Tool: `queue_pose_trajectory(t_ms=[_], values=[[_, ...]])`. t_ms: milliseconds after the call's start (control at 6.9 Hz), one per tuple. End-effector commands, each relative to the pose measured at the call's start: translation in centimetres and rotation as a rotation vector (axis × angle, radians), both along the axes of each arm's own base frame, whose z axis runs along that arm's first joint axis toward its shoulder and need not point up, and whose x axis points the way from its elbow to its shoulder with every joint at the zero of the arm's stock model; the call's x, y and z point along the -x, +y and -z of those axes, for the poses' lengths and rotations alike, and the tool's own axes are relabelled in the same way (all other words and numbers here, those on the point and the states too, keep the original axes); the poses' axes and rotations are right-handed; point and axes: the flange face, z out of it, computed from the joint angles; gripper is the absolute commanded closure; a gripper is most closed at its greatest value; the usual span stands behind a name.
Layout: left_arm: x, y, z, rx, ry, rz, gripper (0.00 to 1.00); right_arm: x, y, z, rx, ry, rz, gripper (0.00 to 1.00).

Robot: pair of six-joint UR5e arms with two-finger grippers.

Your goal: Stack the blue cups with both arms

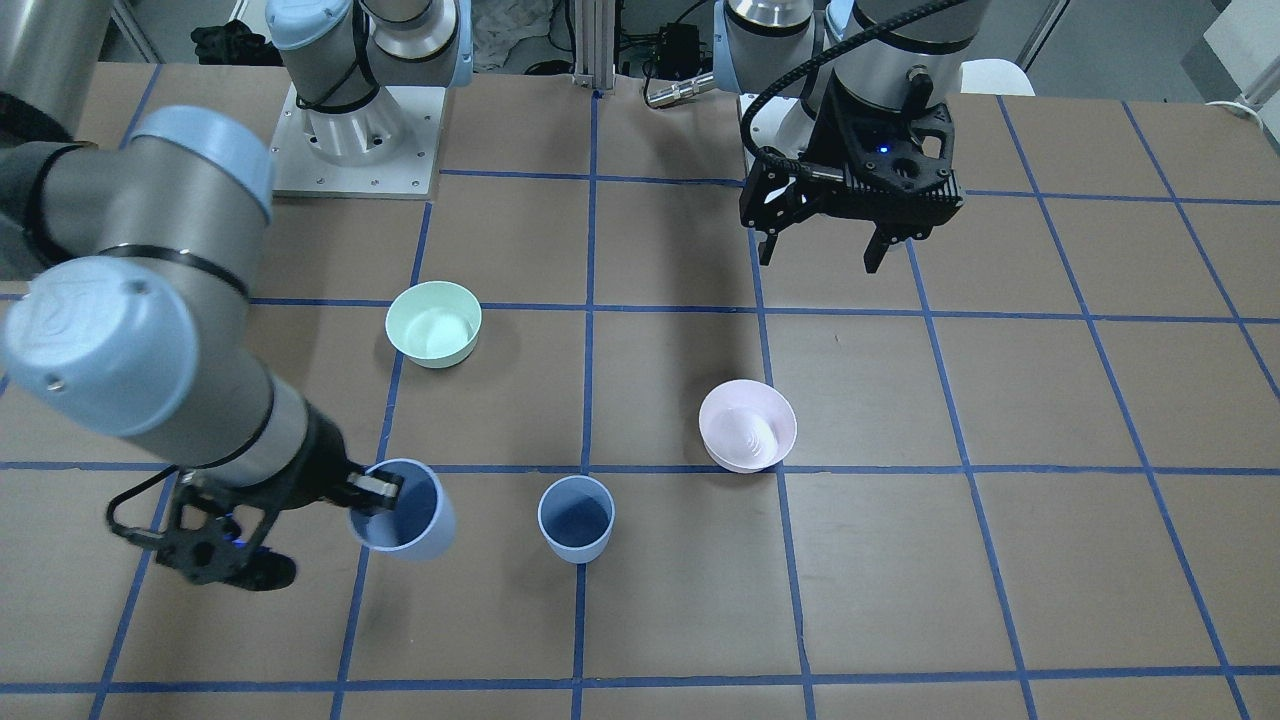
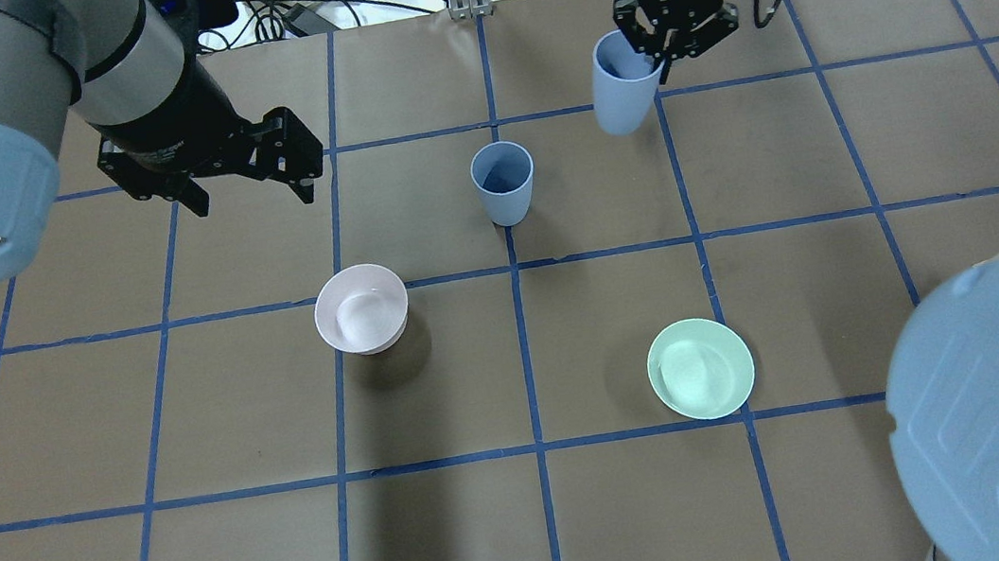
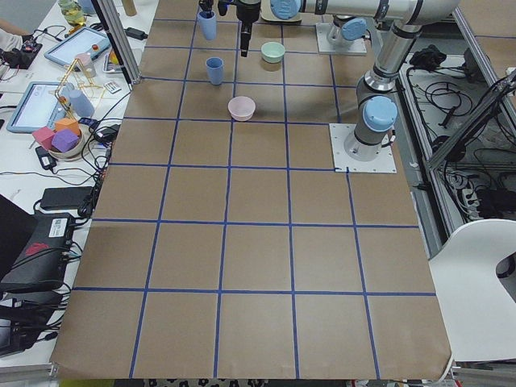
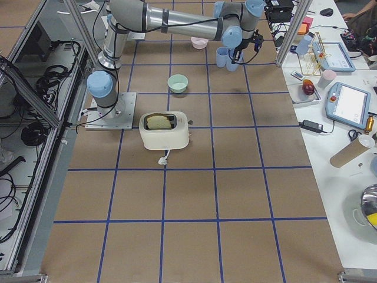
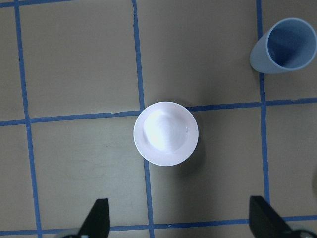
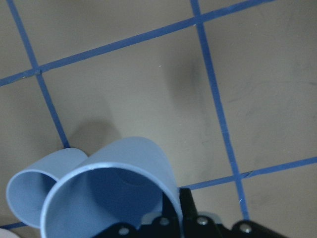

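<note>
One blue cup (image 2: 504, 183) stands upright on the table near the centre line; it also shows in the front view (image 1: 577, 518) and the left wrist view (image 5: 285, 47). My right gripper (image 2: 660, 51) is shut on the rim of the second blue cup (image 2: 622, 86), holding it tilted above the table to the right of the standing one. The held cup also shows in the front view (image 1: 405, 512) and fills the right wrist view (image 6: 109, 198). My left gripper (image 2: 253, 198) is open and empty, hovering left of the standing cup, above the pink bowl (image 5: 166, 134).
The pale pink bowl (image 2: 361, 309) sits left of centre and a mint-green bowl (image 2: 701, 368) right of centre, both nearer the robot than the cups. A white toaster (image 4: 165, 130) stands near the right arm's base.
</note>
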Motion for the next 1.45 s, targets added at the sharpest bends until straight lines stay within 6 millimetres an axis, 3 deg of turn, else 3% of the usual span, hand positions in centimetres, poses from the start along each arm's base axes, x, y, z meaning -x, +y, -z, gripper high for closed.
queue_pose_trajectory(t_ms=[0,290,580,870,1304], values=[[-0.4,-0.8,-1.4,0.009,0.003,-0.012,0.0,-8.5,3.3,-0.1,-0.022,0.01,0.055,1.0],[-0.4,-1.0,-1.4,0.0,0.001,-0.013,0.0,-12.1,5.1,0.4,-0.047,-0.006,0.071,1.0],[-0.5,-0.9,-1.4,0.002,-0.005,-0.014,0.0,-12.3,4.8,0.9,-0.045,-0.008,0.074,1.0],[-0.5,-0.9,-1.3,0.003,-0.005,-0.014,0.0,-12.4,4.0,2.8,-0.06,0.001,0.071,1.0],[-0.5,-0.7,-1.3,0.005,-0.004,-0.014,0.0,-12.3,3.8,2.6,-0.05,0.006,0.073,1.0]])
